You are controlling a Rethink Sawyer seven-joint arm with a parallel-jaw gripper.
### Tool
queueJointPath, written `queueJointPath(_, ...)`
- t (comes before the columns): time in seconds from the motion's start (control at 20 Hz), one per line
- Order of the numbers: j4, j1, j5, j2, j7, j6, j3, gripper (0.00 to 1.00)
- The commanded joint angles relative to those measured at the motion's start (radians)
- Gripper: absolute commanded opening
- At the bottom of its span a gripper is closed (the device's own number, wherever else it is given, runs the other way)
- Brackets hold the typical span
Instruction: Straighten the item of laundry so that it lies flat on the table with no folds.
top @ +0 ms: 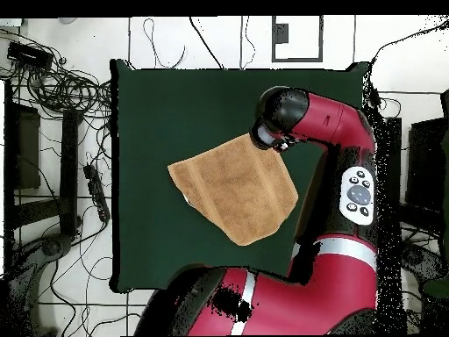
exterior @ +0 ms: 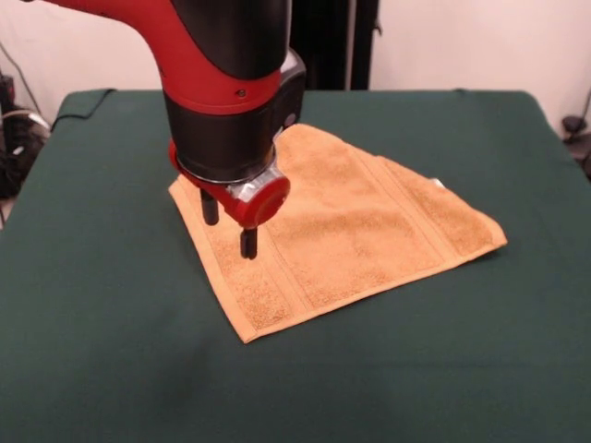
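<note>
Now my gripper point(exterior: 229, 226) hangs with its fingers spread just above the orange towel point(exterior: 351, 231), which lies near the middle of the green table point(exterior: 111, 351).

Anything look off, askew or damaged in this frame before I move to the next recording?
Nothing looks damaged or spilled. The towel lies askew to the table edges, and its outline is lopsided rather than square, so one side may be folded under. The hand hangs open over its left corner in the front view.
</note>
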Motion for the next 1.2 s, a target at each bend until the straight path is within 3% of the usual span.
queueJointPath(0.05, 0.12, 0.041, -0.026, 0.099, 0.019, -0.094, 0.107, 1.0)
queueJointPath(1.2, 0.048, 0.086, 0.007, 0.199, 0.114, -0.182, 0.099, 1.0)
